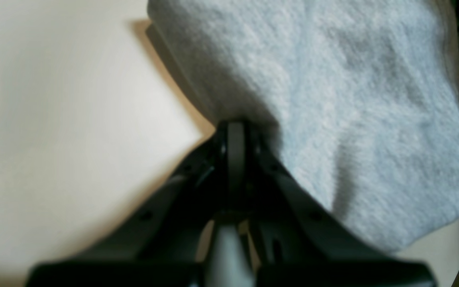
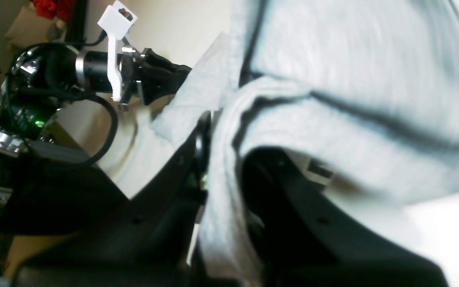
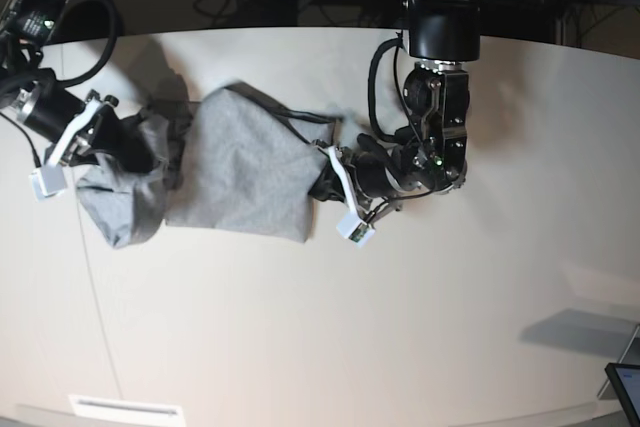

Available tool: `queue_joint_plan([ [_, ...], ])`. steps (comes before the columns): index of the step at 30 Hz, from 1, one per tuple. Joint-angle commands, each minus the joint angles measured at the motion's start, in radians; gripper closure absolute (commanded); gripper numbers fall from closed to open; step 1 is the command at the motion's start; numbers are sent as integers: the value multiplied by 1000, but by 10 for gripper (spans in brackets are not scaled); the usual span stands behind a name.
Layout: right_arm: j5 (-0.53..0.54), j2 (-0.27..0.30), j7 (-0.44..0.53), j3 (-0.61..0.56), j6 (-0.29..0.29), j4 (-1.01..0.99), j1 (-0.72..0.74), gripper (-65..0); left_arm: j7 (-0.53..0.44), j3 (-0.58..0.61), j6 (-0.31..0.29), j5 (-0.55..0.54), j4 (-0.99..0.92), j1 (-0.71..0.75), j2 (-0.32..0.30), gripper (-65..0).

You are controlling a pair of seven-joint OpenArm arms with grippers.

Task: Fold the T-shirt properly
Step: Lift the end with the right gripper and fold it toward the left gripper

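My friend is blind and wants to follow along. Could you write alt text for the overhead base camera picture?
Two black robot arms hold a crumpled heather-grey cotton T-shirt between them on a pale beige table. The left gripper grips the right-hand edge of the shirt, and the right gripper grips its bunched left-hand end. No print shows on the fabric.

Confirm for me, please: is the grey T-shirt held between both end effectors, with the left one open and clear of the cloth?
Not quite. The left wrist view shows the left end effector shut on the T-shirt; the right end effector grips it too.
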Motion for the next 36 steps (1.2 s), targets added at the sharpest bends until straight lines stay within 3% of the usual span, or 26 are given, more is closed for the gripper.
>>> queue_joint_plan([
  [1,32,1,27,-3,1,17,10,-3,67,5,3,59,-3,7,0,0],
  [13,32,-68,24,-9,-1,13,12,-3,67,5,3,59,-2,13,0,0],
  [19,32,-88,30,-72,-2,10,9,-3,68,5,3,59,1,13,0,0],
  [23,28,-123,27,-78,-77,10,9,-3,68,5,3,58,4,14,0,0],
  [36,28,-131,30,-107,-82,-39,9,-7,70,-5,3,58,9,23,-8,0],
])
